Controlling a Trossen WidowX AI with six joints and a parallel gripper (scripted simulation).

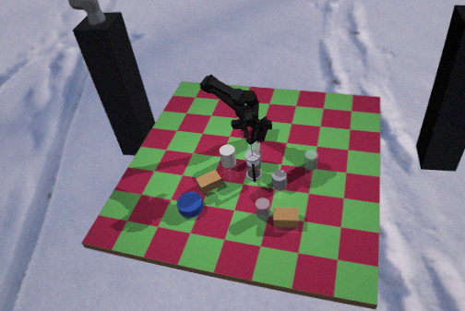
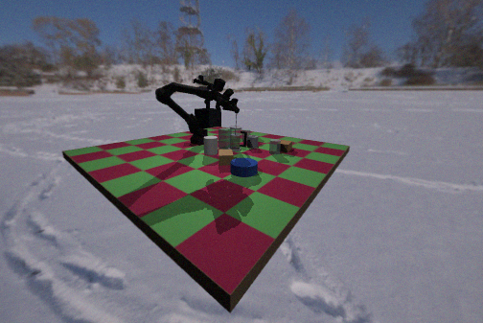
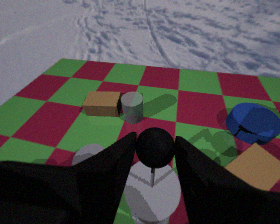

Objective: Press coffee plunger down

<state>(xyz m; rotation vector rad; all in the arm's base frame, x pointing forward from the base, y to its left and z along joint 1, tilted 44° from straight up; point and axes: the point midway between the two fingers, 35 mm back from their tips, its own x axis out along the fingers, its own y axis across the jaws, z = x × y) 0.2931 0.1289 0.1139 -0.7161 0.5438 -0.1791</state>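
Note:
The coffee press (image 1: 252, 156) (image 2: 235, 141) stands upright on the checkered board, its pale round lid on top, seen from above in the wrist view (image 3: 153, 192). The thin plunger rod (image 1: 252, 149) (image 2: 236, 122) rises well above the lid. My gripper (image 1: 252, 141) (image 2: 237, 111) (image 3: 155, 139) is shut on the black round plunger knob (image 3: 155, 149) at the rod's top, with a fingertip on either side of it. The knob is hard to make out in the top and exterior views. The press's dark handle (image 1: 254, 173) faces the top view.
A white cylinder (image 1: 228, 156) (image 2: 210, 145) and a grey cylinder (image 1: 280, 179) (image 3: 90, 154) flank the press. Another grey cylinder (image 1: 262, 208) (image 3: 132, 107), a greenish see-through cylinder (image 1: 311, 160), a blue disc (image 1: 189, 204) (image 3: 253, 122) and two tan blocks (image 1: 208, 182) (image 1: 286, 217) stand around.

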